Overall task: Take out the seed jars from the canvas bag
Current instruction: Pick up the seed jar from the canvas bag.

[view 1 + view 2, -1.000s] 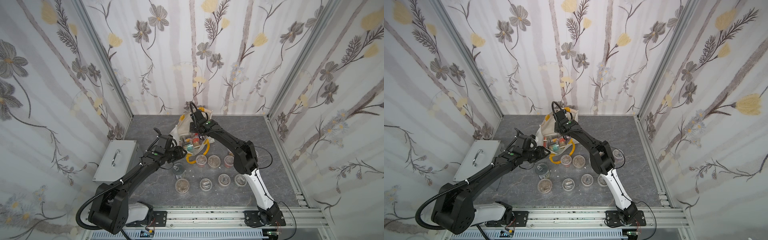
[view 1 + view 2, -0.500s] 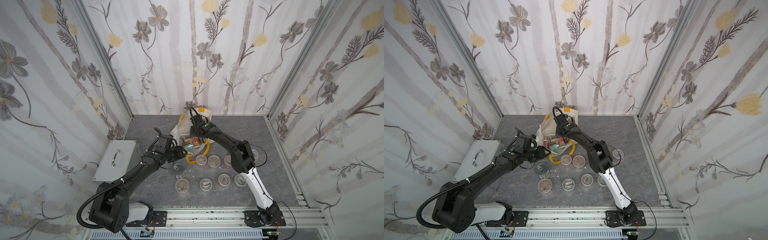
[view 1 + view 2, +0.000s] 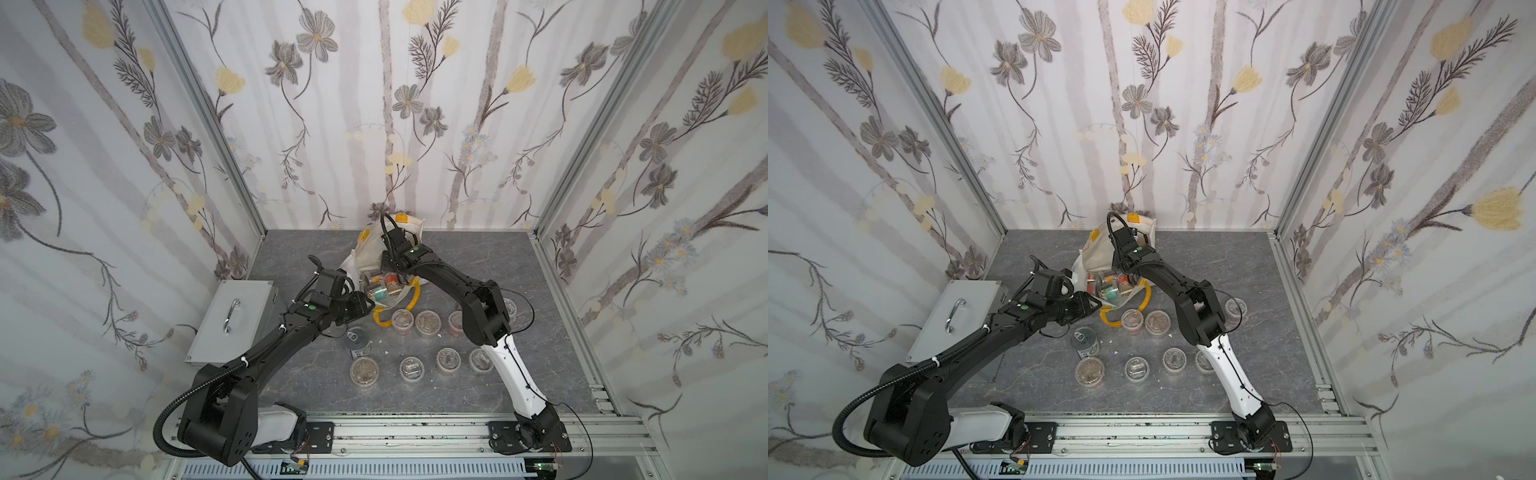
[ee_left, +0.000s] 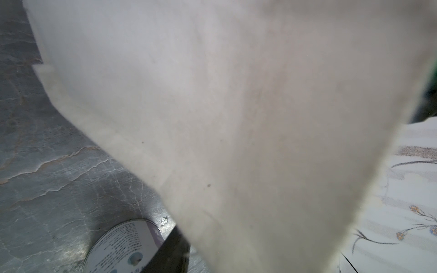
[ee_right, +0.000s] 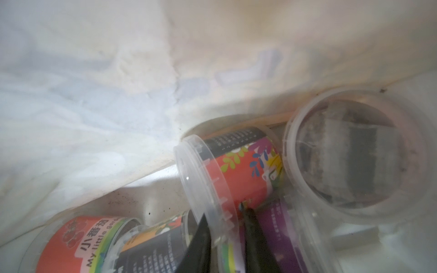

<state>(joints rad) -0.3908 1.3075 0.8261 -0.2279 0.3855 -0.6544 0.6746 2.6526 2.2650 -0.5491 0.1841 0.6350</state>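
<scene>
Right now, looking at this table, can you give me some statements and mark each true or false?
1. The right end effector is inside the canvas bag, jaws astride a red-labelled seed jar's rim. True.
2. The bag is empty. False: several jars lie in it.
3. Other jars already stand on the table. True.
4. The tin can lies in the bag. False: it stands upright on the table.
5. The metal box is open. False: its lid is shut.
</scene>
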